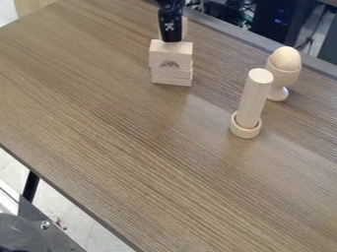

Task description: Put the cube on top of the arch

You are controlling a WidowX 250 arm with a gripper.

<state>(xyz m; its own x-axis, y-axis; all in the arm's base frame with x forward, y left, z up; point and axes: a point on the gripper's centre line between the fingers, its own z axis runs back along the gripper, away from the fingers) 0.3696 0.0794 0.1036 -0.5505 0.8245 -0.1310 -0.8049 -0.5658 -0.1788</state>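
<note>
The black gripper (pixel 172 30) hangs down at the top of the camera view, directly above and partly in front of the wooden stack. The pale arch block (pixel 160 55), with a small half-round opening at its lower middle, sits on flat wooden blocks (pixel 172 77). A pale wooden piece (pixel 184 29) shows on both sides of the gripper, just above the arch; it is mostly hidden, and I cannot tell whether it is the cube or whether it rests on the arch or stands behind it.
To the right, a tall wooden cylinder (pixel 254 98) stands in a round wooden ring (pixel 245 131). Behind it is a wooden cup (pixel 283 76) holding an egg-shaped piece (pixel 286 58), near the far edge of the brown table (pixel 131 147).
</note>
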